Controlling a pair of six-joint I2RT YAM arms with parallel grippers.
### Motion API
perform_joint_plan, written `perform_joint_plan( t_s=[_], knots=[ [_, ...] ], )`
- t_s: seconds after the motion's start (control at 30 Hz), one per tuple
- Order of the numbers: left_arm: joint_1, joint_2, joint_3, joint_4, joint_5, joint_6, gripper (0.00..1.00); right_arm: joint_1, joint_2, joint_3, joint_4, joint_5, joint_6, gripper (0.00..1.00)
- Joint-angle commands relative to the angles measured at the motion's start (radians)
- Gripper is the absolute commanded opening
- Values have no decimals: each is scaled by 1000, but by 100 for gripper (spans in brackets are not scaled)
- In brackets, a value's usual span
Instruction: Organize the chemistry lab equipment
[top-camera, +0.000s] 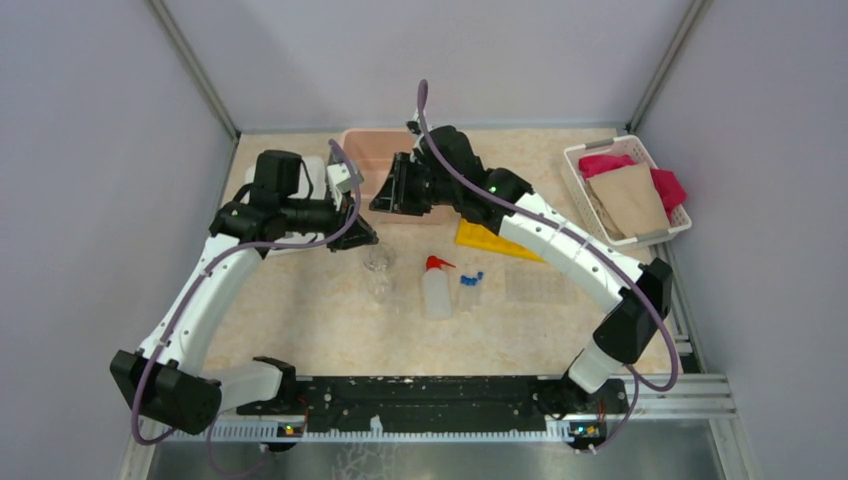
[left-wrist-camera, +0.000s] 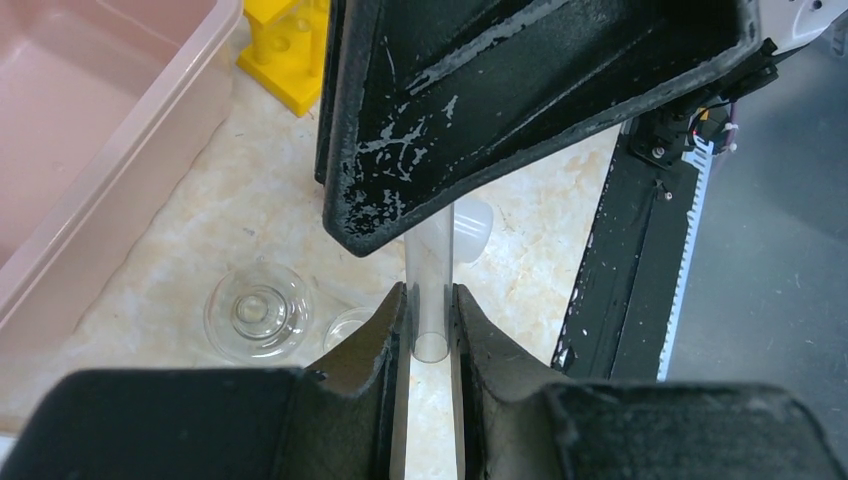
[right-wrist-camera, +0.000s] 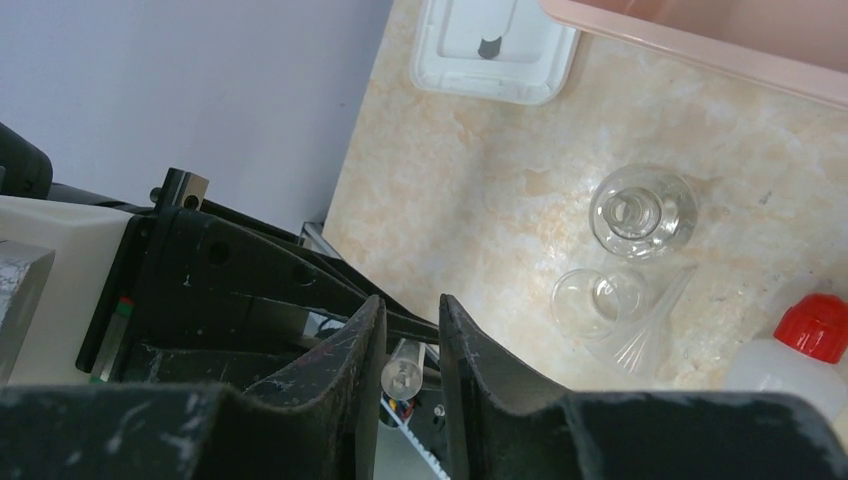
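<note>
A clear tube (left-wrist-camera: 432, 268) hangs in the air with my left gripper (left-wrist-camera: 430, 300) shut on it near its open end. My right gripper (right-wrist-camera: 412, 305) has come over the tube's (right-wrist-camera: 403, 372) rounded end; its jaws stand narrowly open, with a slim gap on one side. In the top view both grippers (top-camera: 365, 238) (top-camera: 380, 205) meet left of centre. Below them stands the glass flask (top-camera: 378, 262) (right-wrist-camera: 642, 212). The white squeeze bottle (top-camera: 436, 290) with a red nozzle, blue caps (top-camera: 470, 280) and the yellow rack (top-camera: 490, 240) lie to the right.
A pink bin (top-camera: 375, 150) stands at the back, partly behind the grippers. A white basket (top-camera: 625, 190) of pink and tan cloths sits back right. A white tray (right-wrist-camera: 495, 45) lies by the left wall. A small glass dish (right-wrist-camera: 600, 300) and a clear funnel (right-wrist-camera: 650, 335) sit beside the flask.
</note>
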Motion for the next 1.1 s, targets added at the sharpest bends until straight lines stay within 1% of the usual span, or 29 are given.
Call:
perform_joint_plan(
  t_s=[0.0,0.23,0.3,0.33,0.37,0.4,0.47,0.5,0.53,0.57,0.67,0.8,0.87,0.97,1.07],
  knots=[
    [-7,-3,22,34,4,4,17,8,3,71,-33,-16,-32,26],
    [-9,-4,25,50,-7,-9,15,8,9,90,-55,-50,-31,22],
    [-10,-6,25,51,-7,-12,16,8,14,103,-70,-50,-37,17],
    [-9,-6,25,51,-3,-12,17,7,14,106,-77,-45,-40,11],
    [-9,-5,25,51,-1,-14,21,7,13,111,-82,-40,-42,6],
    [-9,-4,26,51,-2,-19,31,3,13,115,-89,-35,-46,1],
    [-11,-2,29,48,-9,-23,55,-9,13,135,-123,-26,-62,0],
    [-11,-2,29,45,-21,-28,79,-15,10,146,-146,-11,-79,0],
    [-11,-1,29,47,-42,-37,96,-20,5,156,-181,14,-104,0],
    [-11,2,30,46,-72,-44,99,-27,-5,162,-219,51,-133,0],
    [-10,21,29,34,-172,-43,99,-68,-59,125,-316,170,-206,0],
    [-11,43,28,22,-228,-67,99,-152,-180,-26,-369,359,-289,0],
    [-9,47,24,32,-255,-95,99,-204,-237,-111,-380,429,-318,0],
    [-10,54,28,42,-315,-138,99,-311,-297,-235,-375,469,-346,0],
    [-8,71,51,31,-379,-157,99,-391,-335,-325,-333,463,-357,0]
  ],
)
